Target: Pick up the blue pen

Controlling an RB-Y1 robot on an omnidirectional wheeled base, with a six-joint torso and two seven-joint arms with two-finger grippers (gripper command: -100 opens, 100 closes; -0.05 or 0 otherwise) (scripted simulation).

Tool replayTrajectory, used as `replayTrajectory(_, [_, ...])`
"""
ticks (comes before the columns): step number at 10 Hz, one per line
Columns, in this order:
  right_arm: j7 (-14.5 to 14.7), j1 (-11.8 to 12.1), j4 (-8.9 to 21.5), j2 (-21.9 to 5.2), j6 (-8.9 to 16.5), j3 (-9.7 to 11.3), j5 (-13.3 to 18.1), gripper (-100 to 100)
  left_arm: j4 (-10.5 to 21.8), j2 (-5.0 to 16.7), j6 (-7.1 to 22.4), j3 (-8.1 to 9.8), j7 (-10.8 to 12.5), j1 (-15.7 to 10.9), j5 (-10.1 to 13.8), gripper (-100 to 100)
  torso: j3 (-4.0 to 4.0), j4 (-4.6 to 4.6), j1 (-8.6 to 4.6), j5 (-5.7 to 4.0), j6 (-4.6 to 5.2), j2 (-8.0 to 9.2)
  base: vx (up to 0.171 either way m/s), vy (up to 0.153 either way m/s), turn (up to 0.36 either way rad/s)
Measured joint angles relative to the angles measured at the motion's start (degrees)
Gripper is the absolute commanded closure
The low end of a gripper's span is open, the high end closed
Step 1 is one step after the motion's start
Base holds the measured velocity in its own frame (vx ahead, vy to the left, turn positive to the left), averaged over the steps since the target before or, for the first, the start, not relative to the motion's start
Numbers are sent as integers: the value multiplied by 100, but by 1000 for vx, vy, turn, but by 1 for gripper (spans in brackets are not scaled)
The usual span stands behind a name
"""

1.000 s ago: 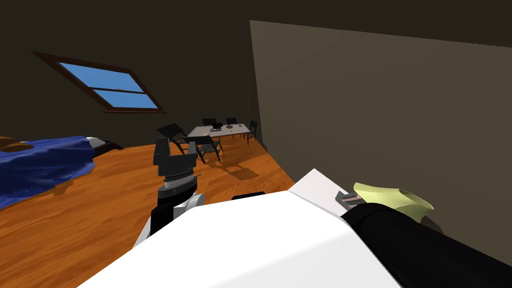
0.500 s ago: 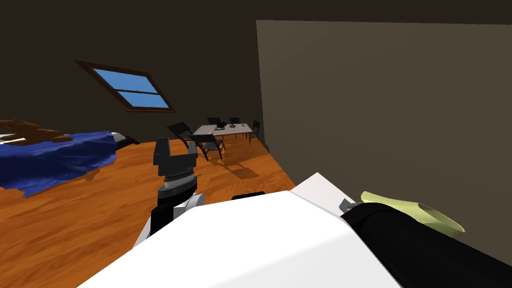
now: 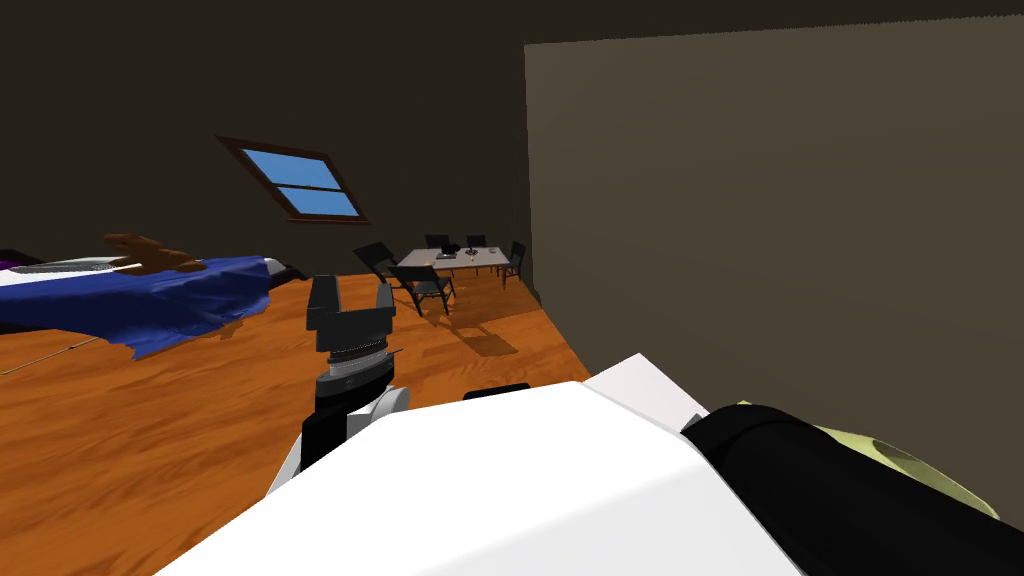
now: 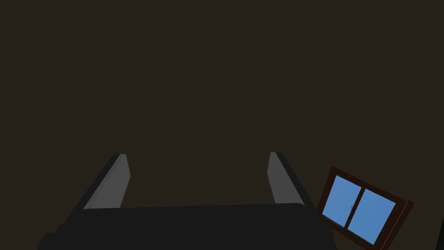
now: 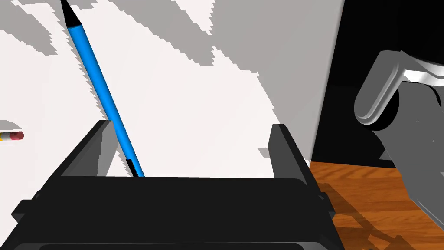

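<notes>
**Right gripper [image 5: 191,126] spread wide at the blue pen [image 5: 97,82] on a white tabletop [image 5: 208,95]**

An orange-brown wooden floor [image 3: 180,430] runs across the room. A plain dark wall [image 3: 780,230] stands close on the right. Far to the left is a bed [image 3: 150,295] under a blue cover. A small dining table [image 3: 455,262] with dark chairs [image 3: 425,285] stands at the far end, below a slanted window [image 3: 300,185].

In the head view, a corner of the white tabletop shows on the right side. Beside it a yellow-green flared object [image 3: 900,465] is partly hidden by the dark right arm [image 3: 800,480].

The left gripper [image 3: 352,295] is raised over the floor on the left. Its fingers are wide apart and hold nothing.

The right gripper's fingers are also wide apart, low over the tabletop. The blue pen lies flat on that top with its black tip pointing away from the gripper. The barrel passes just inside one finger [image 5: 104,147], and its near end runs behind the gripper's dark body. Whether the finger touches it cannot be told.

A pencil's pink eraser end [image 5: 13,136] lies on the top, outside that same finger.
</notes>
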Motion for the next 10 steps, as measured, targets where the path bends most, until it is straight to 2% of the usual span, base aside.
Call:
replayTrajectory(2, [-23, -52, 79, 3, 101, 151, 121, -100, 0, 0, 0, 0, 0, 0, 0, 0, 2, 1, -2, -1, 2, 4, -31, -86, 74])
replayTrajectory(3, [30, -101, 195, 20, 92, 166, 140, -100, 0, 0, 0, 0, 0, 0, 0, 0, 3, 1, 9, 1, 2, 5, -28, -74, 129])
replayTrajectory(4, [156, -230, 457, 76, 59, 182, 167, -100, 0, 0, 0, 0, 0, 0, 0, 0, 2, 1, 9, 2, 0, 3, -10, -39, 36])
replayTrajectory(5, [190, -246, 491, 81, 51, 183, 170, 0, 0, 0, 0, 0, 0, 1, 0, 0, -1, 0, 22, 4, 4, -2, -2, -8, -4])
replayTrajectory(6, [186, -244, 487, 80, 52, 183, 170, -100, 0, -1, 0, 0, 0, 1, 0, 0, -3, -1, 33, 7, 4, -5, -76, 6, -12])
replayTrajectory(7, [-36, -303, 228, -40, 138, 387, 355, -100, 0, -1, 0, -1, 0, 0, 0, 0, 6, 2, 39, 8, 2, 12, -86, 2, -2])
replayTrajectory(8, [-192, -408, 251, -43, 163, 455, 446, -100, 0, -1, 0, -1, 0, 0, 0, 0, 11, 4, 40, 8, 5, 19, -43, -6, -2])
replayTrajectory(9, [-348, -415, 232, -57, 164, 480, 479, -100, 0, -1, 0, -1, 0, 0, 0, 0, 7, 3, 38, 8, 5, 12, -81, -10, -17])
replayTrajectory(10, [-687, -423, -156, -212, 288, 726, 689, -100, 0, -1, 0, -1, 0, 0, 0, 0, 10, 4, 36, 8, 3, 19, -84, 1, 3])
